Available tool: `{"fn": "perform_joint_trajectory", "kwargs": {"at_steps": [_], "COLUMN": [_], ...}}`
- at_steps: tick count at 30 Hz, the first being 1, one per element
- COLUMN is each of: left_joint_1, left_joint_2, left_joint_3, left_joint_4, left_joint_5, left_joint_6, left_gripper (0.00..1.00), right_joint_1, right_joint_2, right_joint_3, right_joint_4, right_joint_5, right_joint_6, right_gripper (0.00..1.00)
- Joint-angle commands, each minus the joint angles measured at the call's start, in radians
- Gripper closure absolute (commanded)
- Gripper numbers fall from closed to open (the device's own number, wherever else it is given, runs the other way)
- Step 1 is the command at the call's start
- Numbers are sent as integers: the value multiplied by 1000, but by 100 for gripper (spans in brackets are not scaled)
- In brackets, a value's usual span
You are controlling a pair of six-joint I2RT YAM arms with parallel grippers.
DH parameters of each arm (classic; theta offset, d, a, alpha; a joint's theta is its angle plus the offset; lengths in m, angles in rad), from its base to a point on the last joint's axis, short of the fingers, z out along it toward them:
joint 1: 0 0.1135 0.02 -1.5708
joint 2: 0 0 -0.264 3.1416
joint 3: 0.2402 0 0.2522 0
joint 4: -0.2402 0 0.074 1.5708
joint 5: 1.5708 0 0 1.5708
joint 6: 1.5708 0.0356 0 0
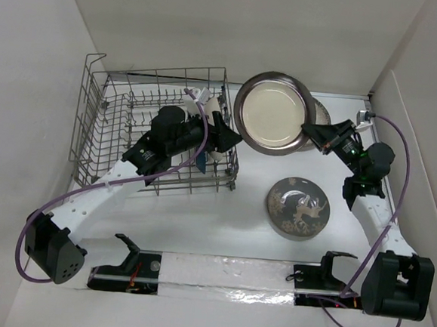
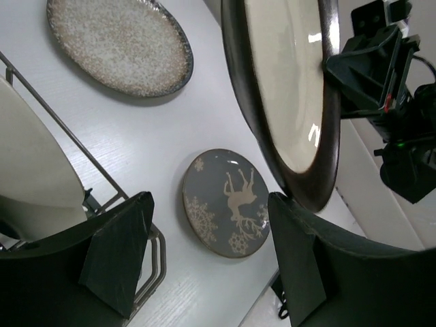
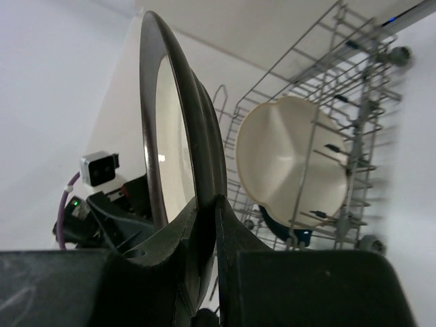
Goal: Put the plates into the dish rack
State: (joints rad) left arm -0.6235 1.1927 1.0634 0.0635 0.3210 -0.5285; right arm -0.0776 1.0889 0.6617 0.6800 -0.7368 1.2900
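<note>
My right gripper point(image 1: 317, 133) is shut on the rim of the silver-rimmed cream plate point(image 1: 272, 112) and holds it tilted above the table, right of the dish rack point(image 1: 100, 124). In the right wrist view the plate point(image 3: 178, 136) stands edge-on between my fingers point(image 3: 231, 238). My left gripper point(image 1: 232, 139) is open and empty over the rack's right side, jaws facing the held plate point(image 2: 289, 88). The cream three-section plate point(image 3: 293, 163) and the dark blue dish point(image 3: 286, 230) stand in the rack. The deer plate point(image 1: 298, 208) and the speckled plate point(image 2: 119, 44) lie on the table.
White walls close in the table on the left, back and right. The left arm lies across the rack's front right corner point(image 1: 228, 181). The speckled plate point(image 1: 322, 111) is mostly hidden behind the held plate in the top view.
</note>
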Motion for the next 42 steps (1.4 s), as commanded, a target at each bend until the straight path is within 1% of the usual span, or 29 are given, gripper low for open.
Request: {"fn": "perform_joint_trajectory", "kwargs": {"at_steps": [1, 5, 10, 12, 13, 17, 20, 22, 25, 27, 31, 36, 39, 42], "left_joint_1": [-13, -13, -13, -13, -13, -13, 8, 24, 33, 33, 33, 33, 33, 33], "left_joint_2": [-1, 2, -31, -51, -59, -111, -160, -185, -217, -214, -168, -85, -47, -48], "left_joint_3": [64, 52, 24, 24, 26, 15, -12, -29, -49, -49, -22, 30, 59, 46], "left_joint_4": [96, 137, 171, 141, 93, -2, -22, -5, 16, 28, 56, 56, 22, 41], "left_joint_5": [-31, -30, -13, -26, -40, -118, -94, -53, -31, -20, 0, -22, -59, -63], "left_joint_6": [-4, -8, -2, 12, 30, 71, 71, 64, 59, 58, 59, 74, 88, 85], "left_gripper": [35, 35, 37, 39, 39, 38, 37, 36, 34, 33, 33, 33, 35, 41], "right_joint_1": [50, 108, 122, 111, 111, 101, 91, 91, 91, 91, 136, 197, 210, 220], "right_joint_2": [0, 14, 14, 20, 26, 42, 57, 63, 77, 88, 85, 75, 74, 83], "right_joint_3": [18, 1, -11, -13, -13, 3, 3, 1, -10, -25, -19, 3, 3, -1], "right_joint_4": [344, 343, 294, 306, 320, 320, 329, 335, 338, 357, 336, 299, 305, 300], "right_joint_5": [-19, -9, 20, 20, 27, 39, 45, 48, 48, 47, 50, 53, 53, 51], "right_joint_6": [149, 140, 97, 109, 118, 131, 135, 134, 124, 130, 106, 69, 68, 57], "right_gripper": [100, 100, 100, 100, 100, 100, 100, 100, 100, 100, 100, 100, 100, 100]}}
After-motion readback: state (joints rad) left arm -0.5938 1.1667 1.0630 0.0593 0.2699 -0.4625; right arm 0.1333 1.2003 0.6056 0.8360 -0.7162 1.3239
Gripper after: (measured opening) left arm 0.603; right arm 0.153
